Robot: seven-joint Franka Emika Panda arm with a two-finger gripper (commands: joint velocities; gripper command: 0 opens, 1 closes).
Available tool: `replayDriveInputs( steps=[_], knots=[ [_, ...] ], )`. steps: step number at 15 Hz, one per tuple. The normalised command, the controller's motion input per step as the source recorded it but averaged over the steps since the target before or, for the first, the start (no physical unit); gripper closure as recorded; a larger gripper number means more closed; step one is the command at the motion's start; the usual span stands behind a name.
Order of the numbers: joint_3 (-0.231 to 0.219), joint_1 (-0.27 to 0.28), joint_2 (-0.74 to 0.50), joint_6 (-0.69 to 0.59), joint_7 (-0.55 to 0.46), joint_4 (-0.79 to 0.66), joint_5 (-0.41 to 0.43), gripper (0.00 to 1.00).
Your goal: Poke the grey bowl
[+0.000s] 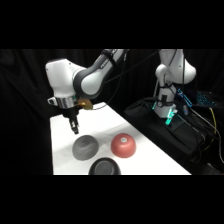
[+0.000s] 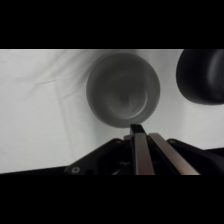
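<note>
Now, side view, left to right: claw (image 1: 75, 131) is hanging just above and left of the grey bowl (image 1: 84, 147), fingers pressed together, probably to poke w/ one tip. Red bowl (image 1: 123, 145) is sitting right; black bowl (image 1: 104, 167) in front. Wrist view alone is showing fingers meeting at the dome's near edge.

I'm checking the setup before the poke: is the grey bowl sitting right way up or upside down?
Upside down: the matte grey dome-shaped bowl shows a rounded closed top in both views, with no open mouth visible.
</note>
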Motion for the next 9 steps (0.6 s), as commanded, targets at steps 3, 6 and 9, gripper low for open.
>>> replayDriveInputs(
  steps=[3,6,9],
  knots=[
    [0.071,-0.077,0.25,0.1,-0.12,0.25,0.111,1.0],
    [0.086,-0.095,0.23,0.07,-0.13,0.24,0.128,1.0],
    [0.104,-0.115,0.22,0.02,-0.15,0.24,0.155,1.0]
  ],
)
